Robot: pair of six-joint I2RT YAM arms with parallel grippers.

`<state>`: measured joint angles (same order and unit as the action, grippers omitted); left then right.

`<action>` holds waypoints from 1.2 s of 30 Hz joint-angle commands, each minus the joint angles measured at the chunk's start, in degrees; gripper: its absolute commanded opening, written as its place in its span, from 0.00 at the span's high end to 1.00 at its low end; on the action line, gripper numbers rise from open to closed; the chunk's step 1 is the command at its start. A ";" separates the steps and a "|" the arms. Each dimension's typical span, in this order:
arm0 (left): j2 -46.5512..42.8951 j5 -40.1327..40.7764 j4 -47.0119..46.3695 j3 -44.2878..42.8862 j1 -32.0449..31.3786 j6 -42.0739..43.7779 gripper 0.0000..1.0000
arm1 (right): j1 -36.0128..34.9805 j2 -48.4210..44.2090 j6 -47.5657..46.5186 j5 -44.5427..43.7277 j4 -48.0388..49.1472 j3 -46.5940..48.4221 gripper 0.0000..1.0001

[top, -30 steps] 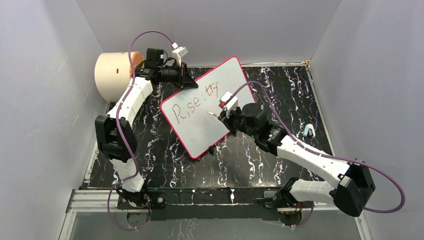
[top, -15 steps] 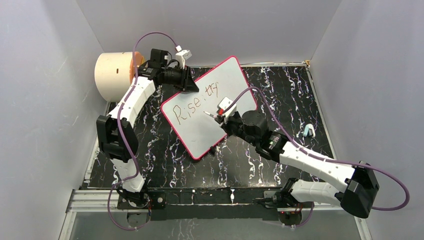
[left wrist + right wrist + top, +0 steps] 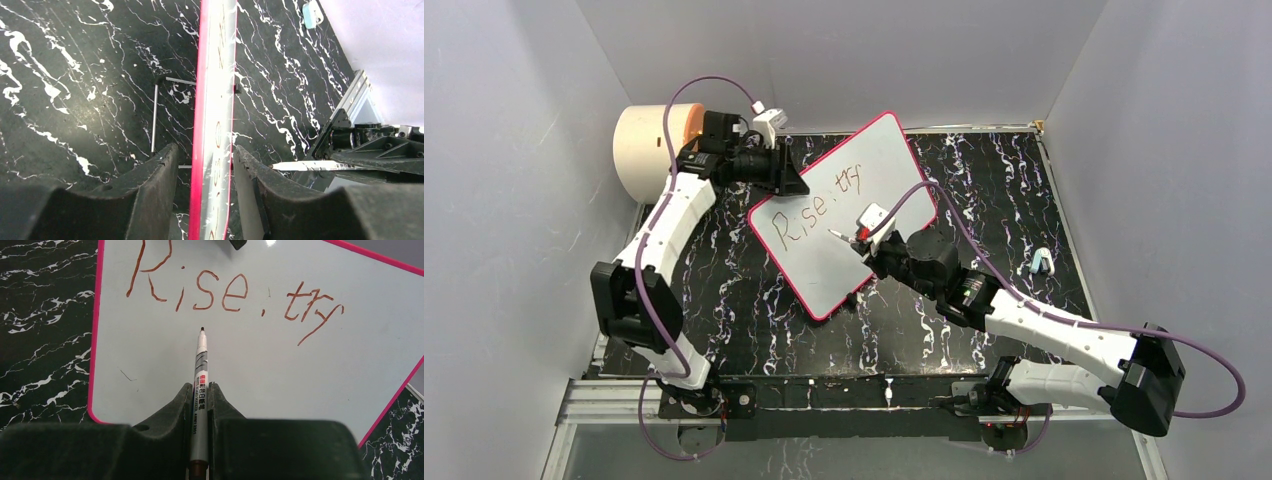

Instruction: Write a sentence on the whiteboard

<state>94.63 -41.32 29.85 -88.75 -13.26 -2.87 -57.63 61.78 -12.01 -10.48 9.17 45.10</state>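
Note:
The whiteboard (image 3: 824, 268) stands tilted on the black marbled table, pink-rimmed, seen edge-on in the left wrist view (image 3: 216, 75). The sentence (image 3: 230, 292) reads "Rise, try" in reddish-brown, also legible from above (image 3: 809, 213). My left gripper (image 3: 796, 182) straddles the board's upper left edge, open (image 3: 205, 150), with a gap on each side of the rim. A grey marker (image 3: 201, 365) sits in my right gripper (image 3: 201, 386), which is shut on it; its tip hovers just below the "s" of "Rise". From above, the marker (image 3: 844, 236) and the right gripper (image 3: 865, 240) are over the board's middle.
A cream cylinder (image 3: 649, 150) with an orange face stands at the back left behind the left arm. A small light-blue object (image 3: 1041, 262) lies near the right wall. The board's wire stand (image 3: 154, 115) props it from behind. Grey walls enclose three sides.
The left gripper's jaws have parted from the board's edge and the left arm has swung slightly left. The right arm carried the marker slightly left, still below "Rise".

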 commanded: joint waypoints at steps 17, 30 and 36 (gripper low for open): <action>-11.64 -3.46 -2.49 10.44 5.18 -2.47 0.70 | -1.56 -2.30 -0.37 -2.44 2.87 -1.05 1.00; -0.52 -10.91 7.33 1.58 5.61 7.86 1.00 | -2.19 -0.13 -1.48 -1.82 4.10 -1.55 1.00; 1.67 -10.87 8.67 2.46 5.61 10.58 1.00 | -3.71 0.13 -2.53 -3.95 5.87 -2.99 1.00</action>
<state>94.48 -52.86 33.58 -87.15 -6.50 2.61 -60.07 62.33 -13.06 -12.43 9.74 42.81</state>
